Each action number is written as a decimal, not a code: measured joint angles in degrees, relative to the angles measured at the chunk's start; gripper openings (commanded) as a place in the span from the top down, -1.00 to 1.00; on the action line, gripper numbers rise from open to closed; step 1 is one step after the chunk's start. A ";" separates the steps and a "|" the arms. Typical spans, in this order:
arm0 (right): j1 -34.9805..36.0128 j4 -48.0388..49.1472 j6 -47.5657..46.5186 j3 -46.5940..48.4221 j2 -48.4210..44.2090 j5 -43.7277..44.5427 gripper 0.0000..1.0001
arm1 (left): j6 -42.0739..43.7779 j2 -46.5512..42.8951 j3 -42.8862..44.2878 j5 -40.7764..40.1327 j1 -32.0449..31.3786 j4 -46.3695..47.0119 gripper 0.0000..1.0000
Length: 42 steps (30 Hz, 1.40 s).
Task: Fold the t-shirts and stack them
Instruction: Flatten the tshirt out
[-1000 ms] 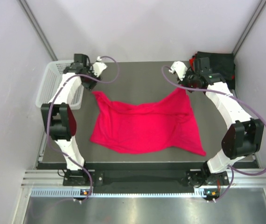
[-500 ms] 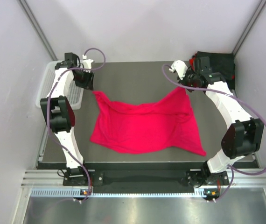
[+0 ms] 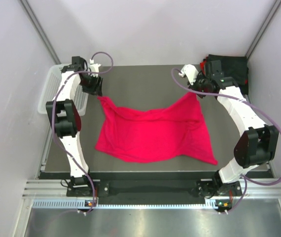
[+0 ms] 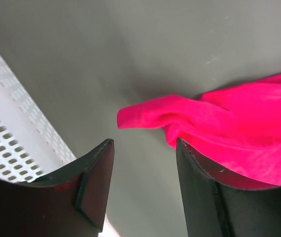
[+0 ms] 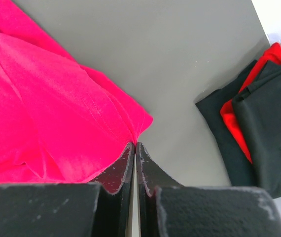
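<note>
A crimson red t-shirt [image 3: 150, 131] lies spread and rumpled on the dark table. My right gripper [image 3: 198, 94] is shut on its back right corner [image 5: 130, 118], and the cloth runs up into the closed tips [image 5: 135, 144]. My left gripper [image 3: 95, 89] hovers open just behind the shirt's back left corner [image 4: 145, 114]. Nothing sits between its fingers [image 4: 144, 143]. The right finger [image 4: 199, 177] overlaps the red cloth in the left wrist view. Folded black t-shirts [image 3: 231, 66] sit stacked at the back right, with a red layer [image 5: 234, 118] showing between them.
A white mesh basket [image 3: 52, 91] stands at the table's left edge, close beside my left gripper, its rim [image 4: 12, 123] visible. Grey walls close in the back and both sides. The table's front edge runs just beyond the shirt's front hem.
My left gripper turned and came down a little by the shirt's back left corner. The right arm and the shirt have not moved.
</note>
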 measured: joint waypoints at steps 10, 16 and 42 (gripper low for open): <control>0.00 -0.37 0.00 0.00 0.00 0.68 1.00 | -0.72 5.51 3.37 -2.12 -0.81 0.11 -0.13; 0.02 -0.37 0.00 0.00 0.02 0.79 1.00 | -0.87 5.70 4.11 -3.45 -0.81 0.15 -0.13; 0.07 -0.33 0.00 -0.02 0.55 0.74 1.00 | 0.44 10.08 4.87 -8.15 -1.84 -1.07 0.13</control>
